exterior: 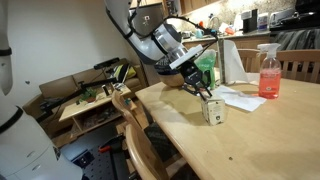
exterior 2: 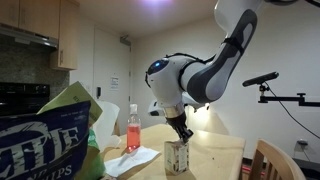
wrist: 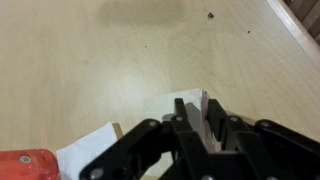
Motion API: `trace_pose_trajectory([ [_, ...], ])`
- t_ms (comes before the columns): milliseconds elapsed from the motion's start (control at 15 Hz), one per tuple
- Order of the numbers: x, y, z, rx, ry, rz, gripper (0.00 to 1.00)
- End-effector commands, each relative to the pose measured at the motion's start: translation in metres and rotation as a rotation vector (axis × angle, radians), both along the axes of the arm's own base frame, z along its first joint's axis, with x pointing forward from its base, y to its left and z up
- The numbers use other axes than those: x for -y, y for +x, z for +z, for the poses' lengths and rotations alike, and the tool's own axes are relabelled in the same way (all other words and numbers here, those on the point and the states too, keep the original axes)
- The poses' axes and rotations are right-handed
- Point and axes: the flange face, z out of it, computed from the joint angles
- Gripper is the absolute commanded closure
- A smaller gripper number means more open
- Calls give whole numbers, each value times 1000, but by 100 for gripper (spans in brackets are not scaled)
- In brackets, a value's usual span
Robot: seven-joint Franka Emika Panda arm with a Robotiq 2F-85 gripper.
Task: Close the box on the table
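Note:
The small cream-white box (exterior: 214,111) stands upright on the light-brown wooden table (exterior: 250,140), and shows in both exterior views (exterior 2: 178,158). My gripper (exterior: 204,93) is right above the box's top, pointing down (exterior 2: 183,136). In the wrist view the black fingers (wrist: 197,118) are nearly together with a white top flap (wrist: 192,104) between them. The rest of the box is hidden under the fingers.
A pink spray bottle (exterior: 268,72) and flat white paper sheets (exterior: 236,97) lie just behind the box, with a green object (exterior: 207,66) further back. A wooden chair (exterior: 135,130) stands at the table's edge. A chips bag (exterior 2: 50,140) fills the foreground of an exterior view.

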Motion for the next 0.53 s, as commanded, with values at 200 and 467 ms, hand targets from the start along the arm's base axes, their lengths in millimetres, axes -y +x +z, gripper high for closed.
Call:
trace_pose_trajectory([
  [200,-13,9,4,-11,-71,40,71],
  [467,-21,11,4,-17,-99,58,72],
])
